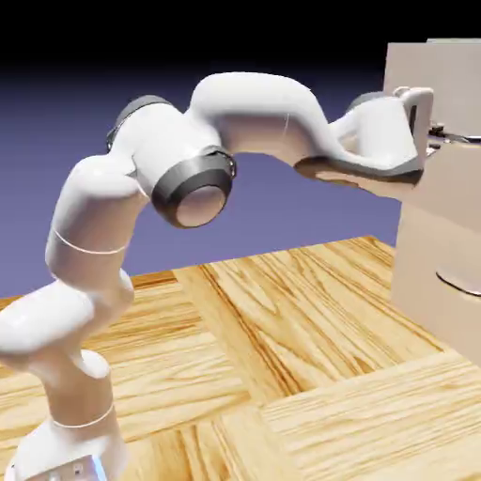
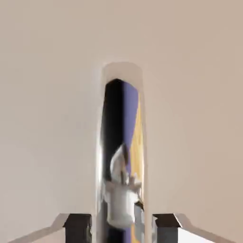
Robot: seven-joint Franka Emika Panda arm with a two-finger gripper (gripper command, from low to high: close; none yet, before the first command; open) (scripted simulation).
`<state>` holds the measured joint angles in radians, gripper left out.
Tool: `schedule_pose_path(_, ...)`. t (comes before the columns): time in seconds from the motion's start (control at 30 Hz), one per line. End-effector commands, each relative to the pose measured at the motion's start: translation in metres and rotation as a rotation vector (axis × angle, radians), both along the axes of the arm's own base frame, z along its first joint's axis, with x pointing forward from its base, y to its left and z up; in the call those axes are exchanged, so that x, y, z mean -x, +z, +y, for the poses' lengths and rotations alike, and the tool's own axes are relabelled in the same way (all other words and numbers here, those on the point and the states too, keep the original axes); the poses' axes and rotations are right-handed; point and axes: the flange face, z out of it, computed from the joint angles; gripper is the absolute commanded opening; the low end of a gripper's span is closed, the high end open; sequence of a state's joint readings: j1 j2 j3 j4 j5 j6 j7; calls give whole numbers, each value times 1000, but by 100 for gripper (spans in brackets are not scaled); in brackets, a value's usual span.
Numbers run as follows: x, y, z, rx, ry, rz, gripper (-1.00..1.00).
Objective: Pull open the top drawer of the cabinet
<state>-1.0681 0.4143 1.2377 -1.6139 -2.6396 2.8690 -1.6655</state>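
Top drawer [image 1: 442, 85] sits at the upper right of the exterior view, the uppermost beige panel of the cabinet [image 1: 437, 254]. Its front already looks pulled partly out, though the angle makes this hard to judge.

Handle [image 2: 122, 156]: a thin reflective metal bar, running up the middle of the hand view and mirroring the arm and the wood floor. It lies between the two grey fingertips [image 2: 78, 227], which stand on either side of it. End effector [image 2: 122, 228] is open around the handle; in the exterior view it [image 1: 434, 139] is pressed against the drawer front, mostly hidden by the wrist.

The hand approaches level and square to the panel, presumably so that a straight pull follows the drawer's slide.

Below, a second drawer front carries a curved grey handle [image 1: 460, 282], not the target.

The arm [image 1: 254, 131] arches from its base at lower left across the wood desk [image 1: 310, 357]. Judged step: grip still to be made, pull to follow.
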Motion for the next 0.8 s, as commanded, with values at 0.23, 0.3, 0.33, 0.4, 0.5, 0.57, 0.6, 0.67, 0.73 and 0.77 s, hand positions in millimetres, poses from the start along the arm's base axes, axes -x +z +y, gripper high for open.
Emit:
schedule_pose_path(0.23, 40, 0, 0, 0, 0, 1, -100)
schedule_pose_path(0.3, 47, 0, 0, 0, 0, 1, -100)
schedule_pose_path(0.33, 50, 0, 0, 0, 0, 1, -100)
schedule_pose_path(0.4, 56, 0, 0, 0, 0, 1, -100)
schedule_pose_path(0.5, 66, 0, 0, 0, 0, 1, -100)
schedule_pose_path(0.57, 74, 0, 0, 0, 0, 1, -100)
schedule_pose_path(0.6, 78, 0, 0, 0, 0, 1, -100)
schedule_pose_path(0.67, 88, 0, 0, 1, -1, 1, -100)
schedule_pose_path(0.73, 100, 0, 0, 0, 0, 1, -100)
schedule_pose_path(0.77, 101, 0, 0, 0, 0, 1, -100)
